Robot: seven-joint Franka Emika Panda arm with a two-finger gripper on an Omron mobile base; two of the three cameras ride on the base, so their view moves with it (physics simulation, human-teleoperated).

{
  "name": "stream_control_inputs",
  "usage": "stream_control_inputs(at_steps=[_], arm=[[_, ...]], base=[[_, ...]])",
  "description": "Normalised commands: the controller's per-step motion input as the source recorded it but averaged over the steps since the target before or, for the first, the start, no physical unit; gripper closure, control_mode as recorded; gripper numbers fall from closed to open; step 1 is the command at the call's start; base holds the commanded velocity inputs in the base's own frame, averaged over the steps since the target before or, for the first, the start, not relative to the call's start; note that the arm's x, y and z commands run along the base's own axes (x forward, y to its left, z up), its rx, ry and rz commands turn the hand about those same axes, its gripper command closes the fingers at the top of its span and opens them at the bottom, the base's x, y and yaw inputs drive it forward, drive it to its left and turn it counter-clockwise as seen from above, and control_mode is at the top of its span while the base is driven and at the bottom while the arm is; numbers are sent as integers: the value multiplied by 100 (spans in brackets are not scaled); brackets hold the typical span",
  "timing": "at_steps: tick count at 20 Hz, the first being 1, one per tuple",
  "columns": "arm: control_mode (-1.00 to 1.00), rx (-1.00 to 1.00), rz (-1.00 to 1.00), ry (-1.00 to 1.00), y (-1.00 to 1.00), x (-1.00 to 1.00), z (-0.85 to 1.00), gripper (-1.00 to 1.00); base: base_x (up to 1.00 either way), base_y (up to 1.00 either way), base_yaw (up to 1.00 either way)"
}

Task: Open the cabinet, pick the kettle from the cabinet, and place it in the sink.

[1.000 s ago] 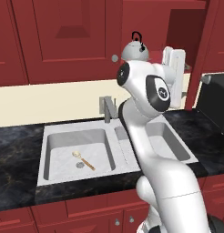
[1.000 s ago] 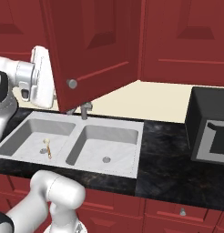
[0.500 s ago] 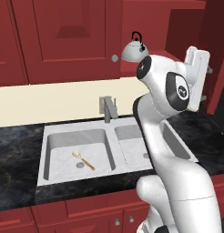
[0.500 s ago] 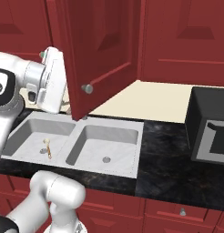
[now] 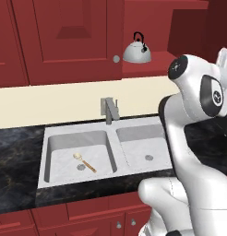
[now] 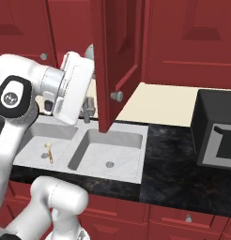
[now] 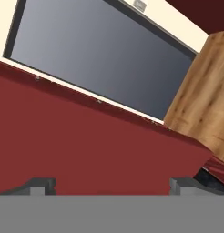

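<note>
Door has swung wider over the last second and the arm has gone right with it; the right door of the cabinet [image 6: 118, 65] now stands edge-on toward the room, its knob [image 6: 117, 96] forward. The hand [image 7: 112, 184] is up close against the red door panel, fingertips [image 7: 38, 185] set wide apart with nothing between them, so it's open.

The kettle [image 5: 136, 50] sits upright on the red shelf, up and to the left of the hand, well apart from it. Spout end looks to point right, arched black handle on top; long axis roughly left-right along the shelf, though that's hard to call at this scale.

Risks: the forearm is close to the door, so reaching in could clip it. The thin handle gives little margin; an off-centre grip could tip the kettle off the shelf edge toward the sink [image 5: 106, 152], where a spoon [image 5: 84, 162] lies in the left basin.
</note>
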Motion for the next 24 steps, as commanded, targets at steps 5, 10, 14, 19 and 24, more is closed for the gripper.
stream_control_inputs(at_steps=[5, 10, 14, 19, 24], arm=[[-100, 4, 0, 2, -56, -24, 0, -100], [-100, 2, 0, 6, -40, -14, 0, -100], [-100, 0, 13, 15, 24, 12, -1, -100], [-100, -5, 24, 20, 50, 11, 2, -100], [-100, -10, 39, 24, 52, 0, 10, -100]], base=[[0, 0, 0], [0, 0, 0], [0, 0, 0], [0, 0, 0], [0, 0, 0]])
